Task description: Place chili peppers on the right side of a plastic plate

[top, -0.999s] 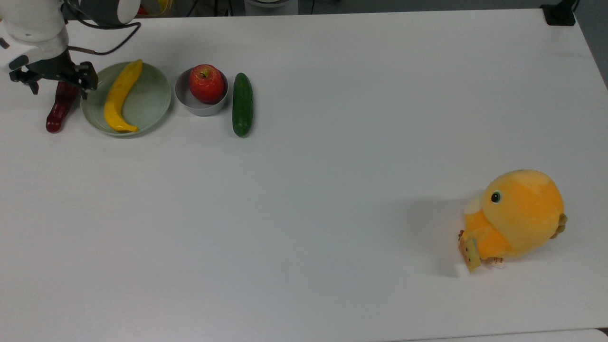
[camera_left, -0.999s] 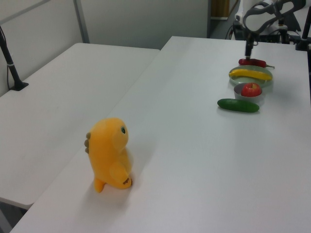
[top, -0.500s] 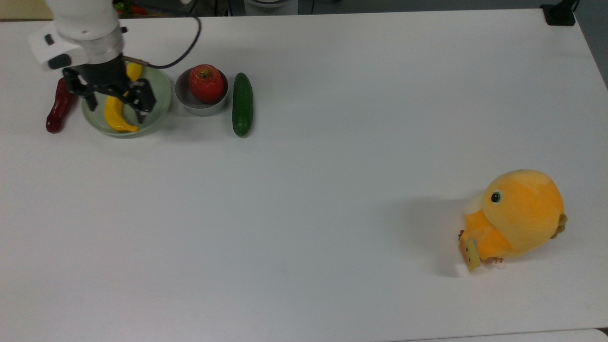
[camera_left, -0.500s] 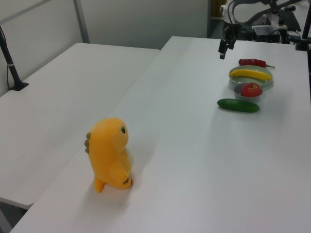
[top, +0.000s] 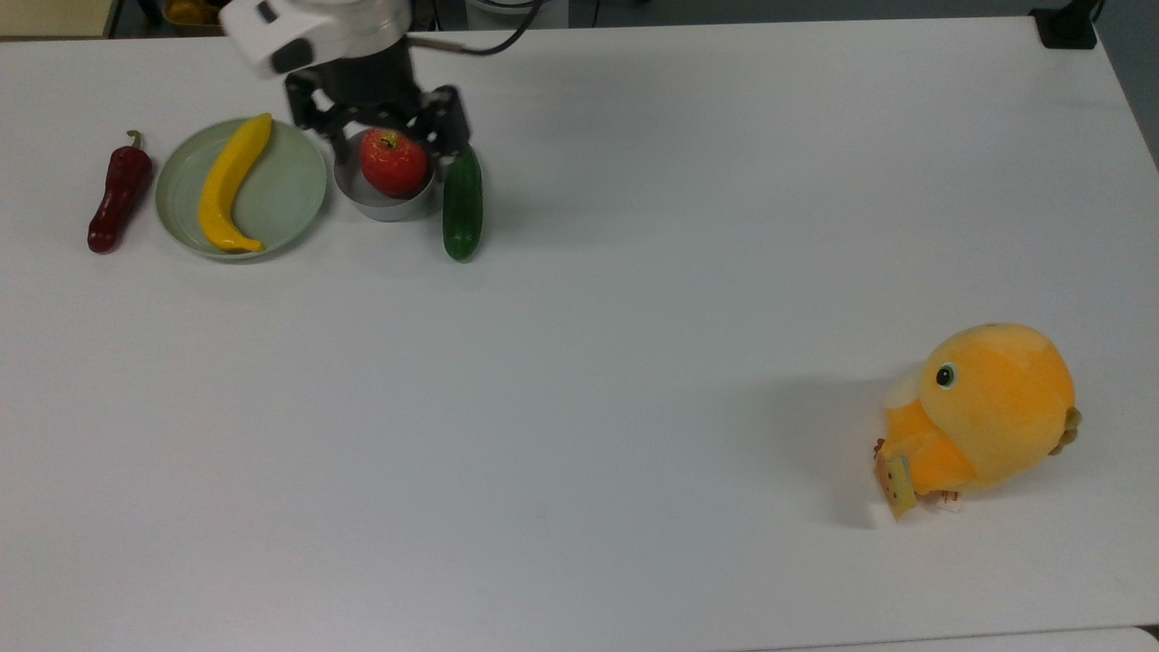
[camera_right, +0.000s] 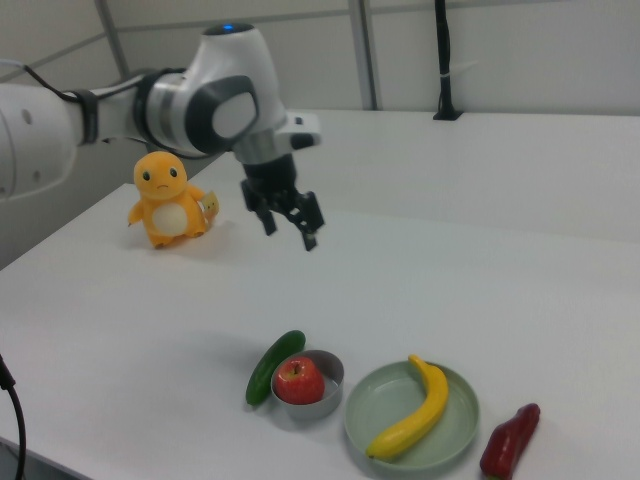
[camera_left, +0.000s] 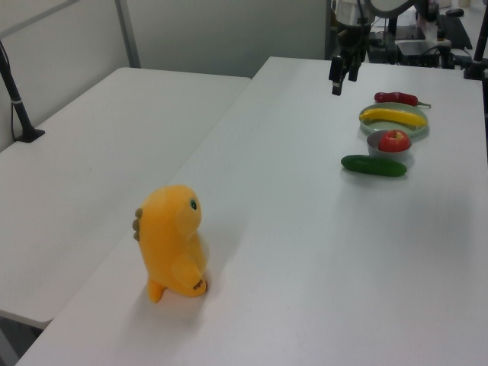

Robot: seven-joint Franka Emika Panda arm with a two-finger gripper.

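Behind end effector (top: 396,136): cucumber (top: 462,210) tip, grey bowl (top: 376,203) rim hidden.

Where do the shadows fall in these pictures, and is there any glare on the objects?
Top view: a soft shadow spreads to the top view's left of the orange plush toy, and the apple carries a small highlight. Right view: the chili pepper looks glossy; the gripper hangs open above the table. Left view: lighting is even, shadows faint.

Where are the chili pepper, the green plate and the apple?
chili pepper (top: 118,192), top view, middle of its red body
plastic plate (top: 288,186), top view, bare floor beside the banana
apple (top: 394,163), top view, its red top, in the grey bowl
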